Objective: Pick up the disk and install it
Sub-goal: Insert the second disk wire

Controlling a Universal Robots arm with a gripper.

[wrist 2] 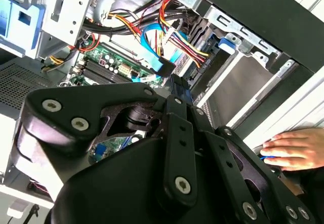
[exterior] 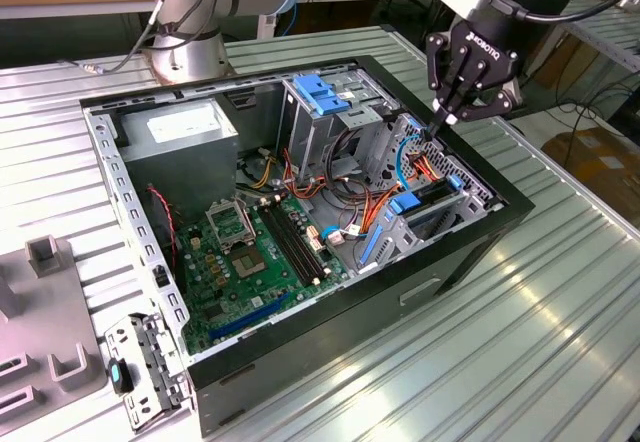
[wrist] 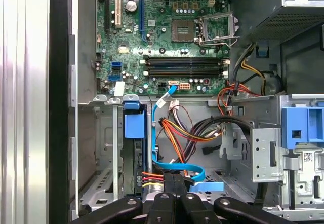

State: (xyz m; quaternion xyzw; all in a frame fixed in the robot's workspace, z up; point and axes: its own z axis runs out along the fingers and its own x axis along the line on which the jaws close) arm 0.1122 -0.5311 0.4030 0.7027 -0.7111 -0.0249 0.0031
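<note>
The disk stands on edge in the drive bay at the side of the open computer case toward the exterior view's right, black with blue rail tabs at its ends. In the first wrist view the disk sits in that slot under a blue tab, beside a thin blue cable. My black gripper hangs just above the bay, beside the disk. It is shut, the fingertips pressed together with nothing between them. In the second wrist view the gripper points into the cable bundle.
A tall metal cage with a light-blue latch rises mid-case. The motherboard and power supply fill the case floor. Loose orange and red cables run beside the bay. A person's hand rests outside the case wall. A grey fixture lies on the table.
</note>
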